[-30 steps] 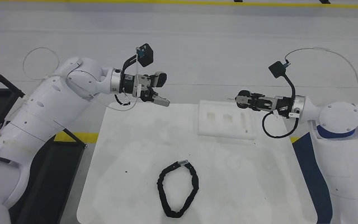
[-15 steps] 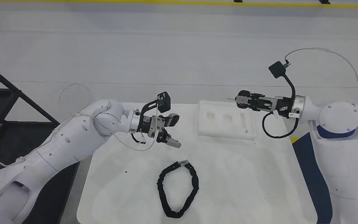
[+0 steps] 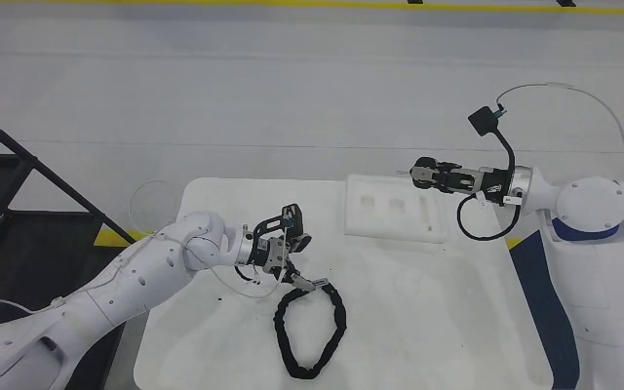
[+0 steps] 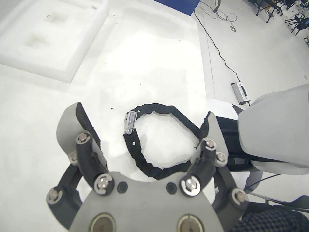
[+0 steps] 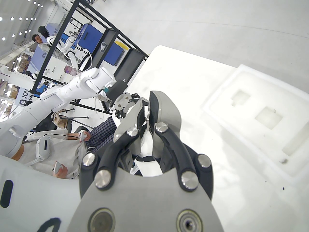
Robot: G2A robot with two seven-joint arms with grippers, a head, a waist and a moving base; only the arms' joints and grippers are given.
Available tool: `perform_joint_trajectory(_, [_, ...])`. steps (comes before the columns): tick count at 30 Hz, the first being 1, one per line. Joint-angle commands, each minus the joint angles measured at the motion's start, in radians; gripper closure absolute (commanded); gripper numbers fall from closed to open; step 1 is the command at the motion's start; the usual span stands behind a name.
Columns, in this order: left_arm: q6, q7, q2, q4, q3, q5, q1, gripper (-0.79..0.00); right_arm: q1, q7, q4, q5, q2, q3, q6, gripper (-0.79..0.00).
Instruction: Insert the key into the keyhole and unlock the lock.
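While the left gripper hangs wide open with nothing between its fingers, the chain lock lies flat on the table. It's well clear of the foam tray, off the tray's near-left corner as the top view has it.

Lock is a closed black sleeved loop. Its bare metal cylinder end is the part of the loop nearest the tray.

Left gripper sits just above that cylinder, between the tray's near-left corner and the rest of the loop. In the left wrist view the cylinder lines up in the gap between the two spread fingers.

Right gripper is held in the air over the tray's far edge, pointing along that edge. Its fingers are pinched down to a narrow slit. Top view shows a thin pale sliver poking out past the tips, likely the key, but it's too small to be sure.

Tray has two square pockets and a long recess beside them.
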Motion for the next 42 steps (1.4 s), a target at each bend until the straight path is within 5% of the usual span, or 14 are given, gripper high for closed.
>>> perform_joint_trajectory(1, [0.005,0.022,-0.005,-0.003,-0.003,0.088,0.01,-0.785,0.0,0.0,0.0,0.0,0.0,0.0,0.0,0.0])
perform_joint_trajectory(10, [0.031,0.074,-0.06,0.04,0.011,0.285,0.024,-0.785,0.0,0.0,0.0,0.0,0.0,0.0,0.0,0.0])
perform_joint_trajectory(28, [0.073,0.097,-0.066,0.047,0.007,0.3,0.048,-0.785,0.0,0.0,0.0,0.0,0.0,0.0,0.0,0.0])
perform_joint_trajectory(42, [0.064,0.585,-0.145,0.249,0.038,0.649,0.16,-0.785,0.0,0.0,0.0,0.0,0.0,0.0,0.0,0.0])
